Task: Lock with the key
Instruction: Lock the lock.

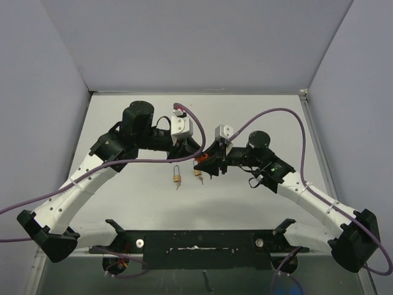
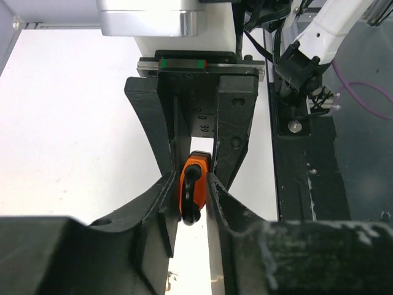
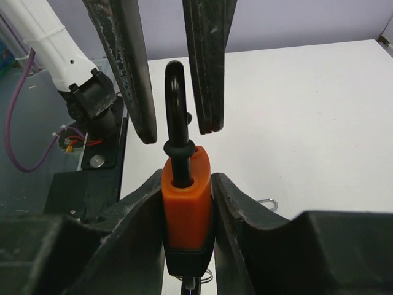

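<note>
The right gripper (image 3: 187, 178) clamped the orange padlock (image 3: 187, 215); the left gripper (image 3: 178, 134) stood slightly apart around its black metal shackle (image 3: 175, 80).

I find nothing to read in any of my views: no lettering, number or brand. The green strip (image 2: 164, 63) on the rail (image 2: 184, 63), upper centre of my left wrist frame, is plain colour.

Orange padlock (image 3: 187, 209), black shackle (image 3: 175, 104); brass padlock (image 1: 177, 179); white table (image 1: 245, 203); purple cables (image 1: 282, 112)
</note>
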Available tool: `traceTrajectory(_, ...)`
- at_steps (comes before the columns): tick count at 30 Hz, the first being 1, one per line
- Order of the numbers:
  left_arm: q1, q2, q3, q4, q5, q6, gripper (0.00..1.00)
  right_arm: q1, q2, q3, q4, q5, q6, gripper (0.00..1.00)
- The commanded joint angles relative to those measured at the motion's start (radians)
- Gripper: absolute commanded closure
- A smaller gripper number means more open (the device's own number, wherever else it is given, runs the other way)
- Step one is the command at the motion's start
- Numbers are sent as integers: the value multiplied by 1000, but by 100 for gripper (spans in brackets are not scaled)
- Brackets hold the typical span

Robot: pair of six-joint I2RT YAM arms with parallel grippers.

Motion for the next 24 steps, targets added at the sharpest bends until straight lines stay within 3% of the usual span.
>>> traceTrajectory(1,-5,-61,-14,111,5,-12,70,11,-58,13,21,33,-28,100)
traceTrajectory(3,-3,-76,-28,130,10,-16,65,11,-68,10,21,34,-27,100)
traceTrajectory(8,-2,-111,-52,171,-18,-43,63,11,-80,13,7,20,-30,100)
traceTrajectory(11,-2,-140,-77,198,-48,-53,55,7,-81,17,-3,-8,-42,100)
traceTrajectory(18,1,-179,-113,206,-163,-76,56,-86,-67,15,82,-148,4,100)
traceTrajectory(24,1,-200,-157,248,-208,-105,64,-149,-55,12,151,-203,55,100)
